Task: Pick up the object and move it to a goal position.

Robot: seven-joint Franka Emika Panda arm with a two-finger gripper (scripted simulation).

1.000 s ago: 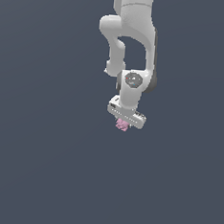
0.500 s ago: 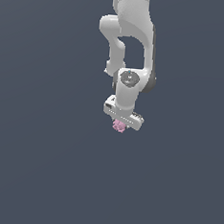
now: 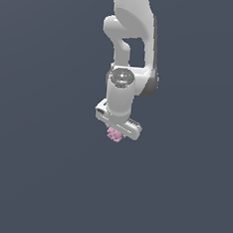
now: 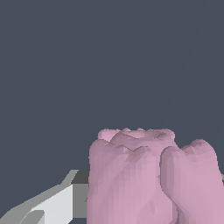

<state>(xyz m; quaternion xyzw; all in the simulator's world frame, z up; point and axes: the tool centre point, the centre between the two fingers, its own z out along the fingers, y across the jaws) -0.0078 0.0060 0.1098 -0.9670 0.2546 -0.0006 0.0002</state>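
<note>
The object point(image 3: 115, 135) is a small pink lumpy block that peeks out just under the white hand of the arm, near the middle of the exterior view. My gripper point(image 3: 116, 134) is shut on it, and the hand's crossbar hides most of the fingers there. In the wrist view the object point(image 4: 148, 175) fills the near part of the picture as a big pink lump. One grey-white finger point(image 4: 57, 205) shows beside it, touching its side.
The white arm point(image 3: 129, 49) comes down from the top edge of the exterior view. Behind and below it there is only a plain dark blue-grey ground, with no other objects or edges showing.
The hand, with the pink object held in it, has drifted toward the exterior view's left and slightly lower. The grip stays the same.
</note>
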